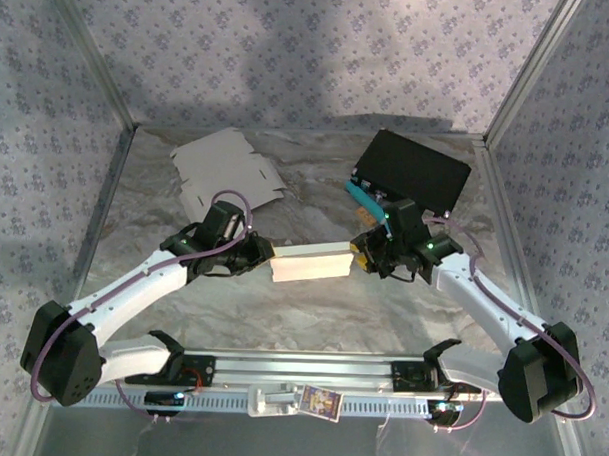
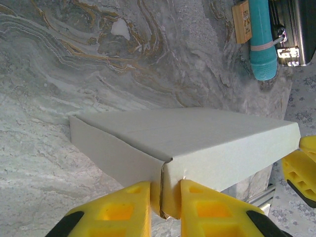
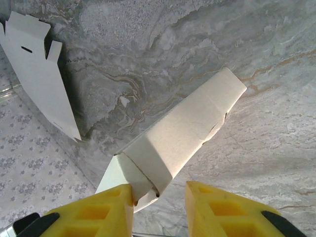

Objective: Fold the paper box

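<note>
My left pincer [image 2: 165, 192] is clamped on a corner seam of the plain white paper box [image 1: 308, 260], mid-frame on the marbled tabletop [image 1: 316, 178]. My right pincer [image 3: 159, 189] gapes loosely around its other end.

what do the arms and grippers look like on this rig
The left arm and right arm have white links with black joints and bulky black bases. A purple cable loops along each. The left gripper and right gripper have blocky yellow fingers with recessed pockets.
</note>
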`<control>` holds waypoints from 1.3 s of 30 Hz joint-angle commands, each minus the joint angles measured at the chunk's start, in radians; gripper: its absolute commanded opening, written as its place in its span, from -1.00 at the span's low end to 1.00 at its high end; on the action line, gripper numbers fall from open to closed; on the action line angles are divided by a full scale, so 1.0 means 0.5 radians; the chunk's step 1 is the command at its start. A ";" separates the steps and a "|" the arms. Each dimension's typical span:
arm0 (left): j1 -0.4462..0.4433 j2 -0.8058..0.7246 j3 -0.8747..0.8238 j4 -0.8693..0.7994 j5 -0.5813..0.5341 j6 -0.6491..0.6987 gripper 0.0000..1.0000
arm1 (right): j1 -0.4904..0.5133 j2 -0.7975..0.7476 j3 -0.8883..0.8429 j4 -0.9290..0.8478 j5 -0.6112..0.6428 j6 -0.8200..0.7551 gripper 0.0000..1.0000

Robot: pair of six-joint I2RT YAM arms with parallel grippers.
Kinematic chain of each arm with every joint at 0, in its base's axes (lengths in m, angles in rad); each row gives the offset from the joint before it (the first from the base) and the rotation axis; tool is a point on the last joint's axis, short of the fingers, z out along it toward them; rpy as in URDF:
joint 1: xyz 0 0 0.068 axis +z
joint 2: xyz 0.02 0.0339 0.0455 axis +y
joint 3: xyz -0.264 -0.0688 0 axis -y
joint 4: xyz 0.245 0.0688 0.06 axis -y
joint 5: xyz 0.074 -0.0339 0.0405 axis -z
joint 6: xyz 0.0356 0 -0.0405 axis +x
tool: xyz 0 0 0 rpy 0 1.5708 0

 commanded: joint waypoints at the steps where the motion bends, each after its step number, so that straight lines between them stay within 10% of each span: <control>1: 0.004 0.084 -0.071 -0.364 -0.101 0.035 -0.61 | -0.030 0.067 -0.160 -0.384 0.100 -0.052 -0.37; 39: 0.149 -0.084 0.058 -0.219 -0.029 -0.137 -0.36 | -0.025 0.166 -0.168 -0.463 0.123 -0.075 -0.43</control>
